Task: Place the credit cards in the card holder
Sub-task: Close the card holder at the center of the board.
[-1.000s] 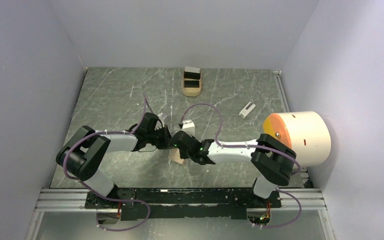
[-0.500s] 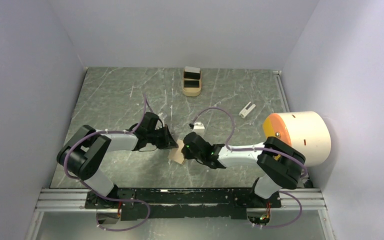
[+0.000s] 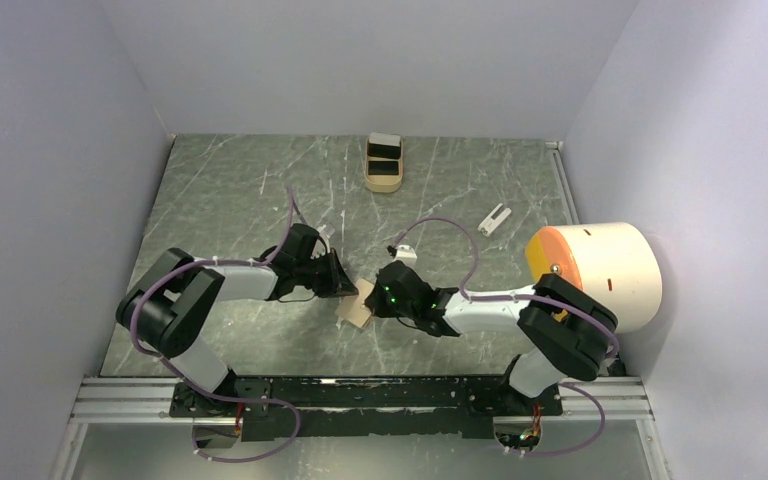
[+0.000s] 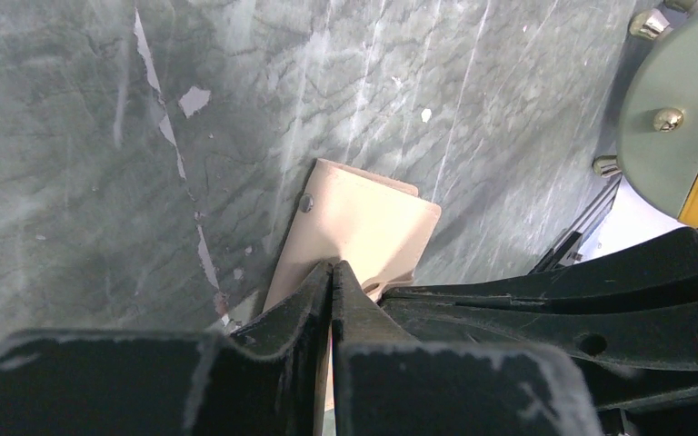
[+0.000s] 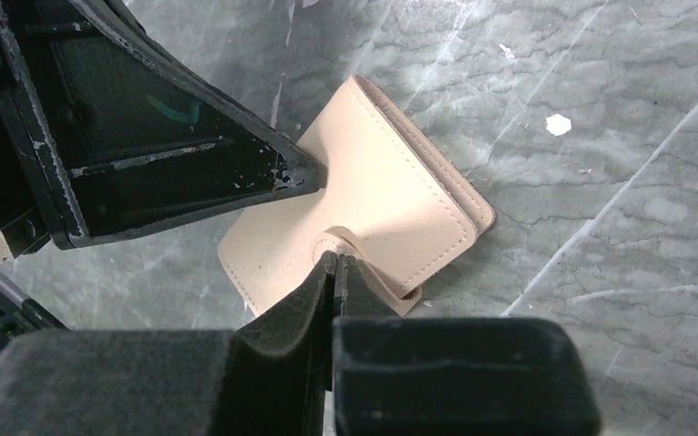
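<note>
The card holder (image 3: pixel 360 303) (image 4: pixel 368 222) (image 5: pixel 391 204) is a tan folded wallet at the table's middle, tilted up off the surface. My left gripper (image 3: pixel 349 288) (image 4: pixel 332 269) is shut on its left edge, and tan leather shows between the fingers. My right gripper (image 3: pixel 376 298) (image 5: pixel 334 258) is shut, its tips against the round snap of the closing tab (image 5: pixel 398 295). Whether it pinches the tab is hidden. The credit cards (image 3: pixel 384 152), black and white, lie in the tan tray (image 3: pixel 384 182) at the back.
A small white object (image 3: pixel 495 218) lies at the right back. A big cream cylinder with an orange face (image 3: pixel 600 275) stands at the right edge beside my right arm. Grey walls close in the table on three sides.
My right arm has drawn back to the right, its gripper turning while its tips stayed at the card holder. The left gripper and the card holder have hardly moved.
</note>
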Robot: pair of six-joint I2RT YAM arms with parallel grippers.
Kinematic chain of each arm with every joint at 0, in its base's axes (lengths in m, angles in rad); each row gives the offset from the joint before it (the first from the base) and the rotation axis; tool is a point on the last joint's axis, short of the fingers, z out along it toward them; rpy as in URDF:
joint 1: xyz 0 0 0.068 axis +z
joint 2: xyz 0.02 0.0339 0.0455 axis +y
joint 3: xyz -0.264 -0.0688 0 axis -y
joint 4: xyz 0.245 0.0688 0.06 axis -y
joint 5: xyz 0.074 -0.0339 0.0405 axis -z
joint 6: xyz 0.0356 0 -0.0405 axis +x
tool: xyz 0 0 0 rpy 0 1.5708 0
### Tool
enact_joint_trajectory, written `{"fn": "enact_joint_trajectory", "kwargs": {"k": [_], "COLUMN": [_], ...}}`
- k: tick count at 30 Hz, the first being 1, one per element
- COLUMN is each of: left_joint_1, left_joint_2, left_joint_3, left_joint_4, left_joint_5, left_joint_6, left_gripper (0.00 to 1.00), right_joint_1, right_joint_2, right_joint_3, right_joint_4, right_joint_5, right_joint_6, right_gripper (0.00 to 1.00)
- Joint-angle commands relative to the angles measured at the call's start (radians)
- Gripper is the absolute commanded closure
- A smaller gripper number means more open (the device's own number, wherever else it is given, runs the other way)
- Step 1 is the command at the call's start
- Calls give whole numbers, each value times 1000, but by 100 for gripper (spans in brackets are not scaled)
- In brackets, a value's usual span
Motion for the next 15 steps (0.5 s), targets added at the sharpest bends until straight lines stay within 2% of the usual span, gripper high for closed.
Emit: {"fn": "enact_joint_trajectory", "kwargs": {"k": [1, 5, 9, 15], "left_joint_1": [-12, -12, -13, -13], "left_joint_2": [43, 29, 26, 37], "left_joint_3": [-4, -6, -16, -21], "left_joint_4": [-29, -38, -26, -5], "left_joint_5": [-25, -31, -31, -13], "left_joint_6": [9, 13, 10, 7], "left_gripper": [91, 91, 90, 90], "right_joint_1": [-11, -9, -10, -8], "right_joint_2": [41, -29, -79, -120], "right_joint_3": [-49, 55, 216, 273], "right_joint_4": [-312, -331, -439, -462], "right_joint_5": [-19, -13, 32, -18], "right_joint_6": [-74, -130, -176, -225], "right_gripper": [98, 93, 86, 79]}}
